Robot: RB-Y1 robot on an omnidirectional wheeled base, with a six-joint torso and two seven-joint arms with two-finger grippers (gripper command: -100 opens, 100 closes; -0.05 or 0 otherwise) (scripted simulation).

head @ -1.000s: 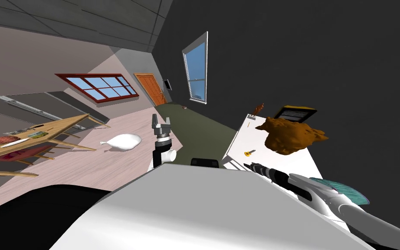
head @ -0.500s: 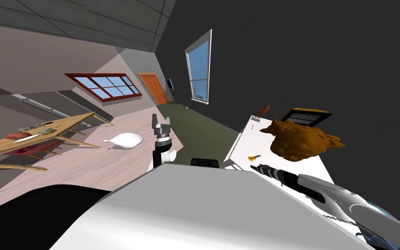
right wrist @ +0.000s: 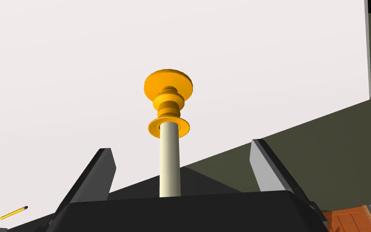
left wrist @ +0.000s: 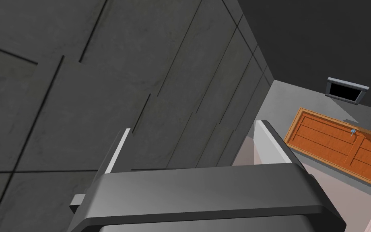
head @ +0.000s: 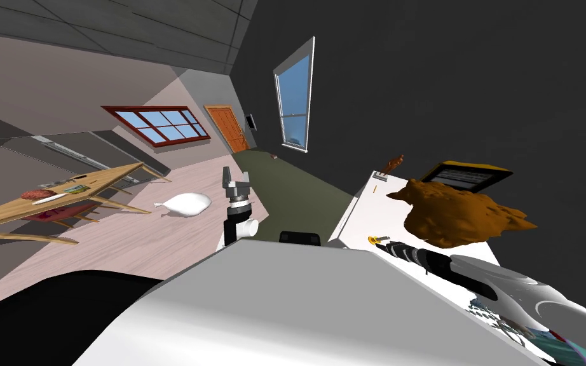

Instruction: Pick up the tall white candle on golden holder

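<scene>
White table (head: 365,213) along the dark wall, on my right side. A brown lumpy mass (head: 463,219) sits on it near the wall, clear of the reach line, so it should not foul the approach. Right gripper (right wrist: 180,146) is stretched out low over the table's near end, lined up along the candle (right wrist: 169,161). Its fingers are spread wide, one on each side of the cream shaft, neither touching, nothing gripped. The shaft runs from the gripper body out to the golden holder (right wrist: 168,104) at the far end, so closing should catch the shaft, not the holder. The candle stands upright. Left gripper (left wrist: 193,125) is raised away from the table, fingers apart, empty, parked out of the way. A small yellow pencil (right wrist: 13,212) lies on the table, well off to one side of the gripper.
</scene>
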